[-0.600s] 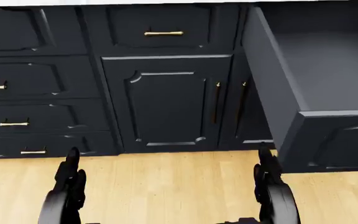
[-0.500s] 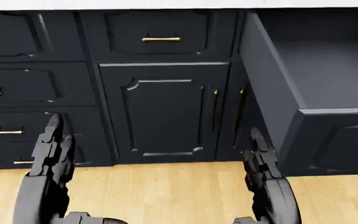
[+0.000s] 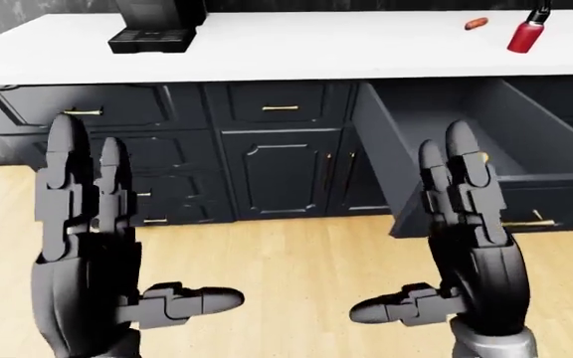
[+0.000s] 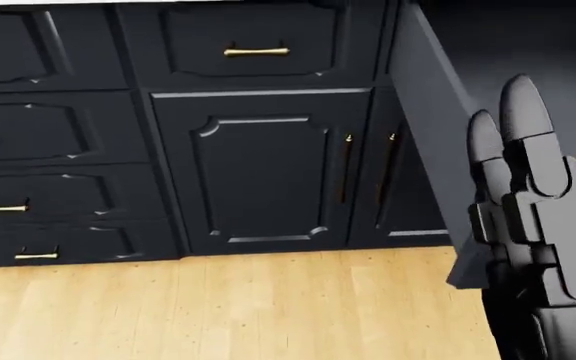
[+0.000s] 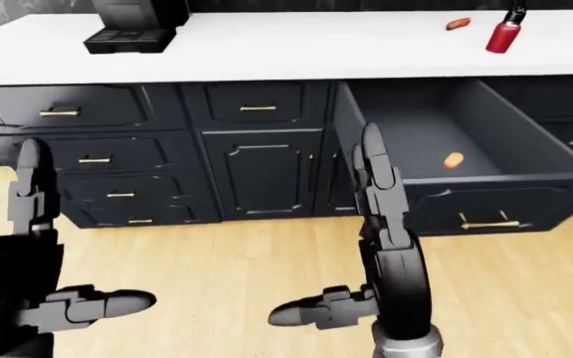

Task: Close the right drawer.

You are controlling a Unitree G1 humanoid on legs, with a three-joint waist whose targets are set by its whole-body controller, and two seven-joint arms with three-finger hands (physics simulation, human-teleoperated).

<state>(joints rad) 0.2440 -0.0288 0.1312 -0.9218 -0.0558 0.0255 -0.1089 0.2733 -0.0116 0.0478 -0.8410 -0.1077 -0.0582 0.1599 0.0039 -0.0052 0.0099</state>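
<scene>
The right drawer [image 5: 485,203] stands pulled out of the dark cabinets, its gold handle [image 5: 488,222] facing me. A small orange thing [image 5: 452,159] lies inside it. My right hand [image 3: 401,224] is raised with fingers straight up and thumb out to the side, open and empty. In the head view this right hand [image 4: 528,195] overlaps the drawer's left wall [image 4: 428,90]; whether it touches I cannot tell. The left hand [image 3: 137,224] is held up the same way on the left, open and holding nothing, well away from the drawer.
A white countertop [image 3: 296,45] carries a black coffee machine [image 3: 152,26], a red bottle [image 3: 527,33] and a small reddish item [image 3: 476,24]. Below are a cabinet door [image 4: 258,172] and stacked drawers [image 4: 28,135] with gold pulls. A wooden floor [image 5: 237,268] lies underfoot.
In the head view both hands have risen; the right one now stands tall before the drawer's left wall, and the left one has left that view. The camera shifted slightly.
</scene>
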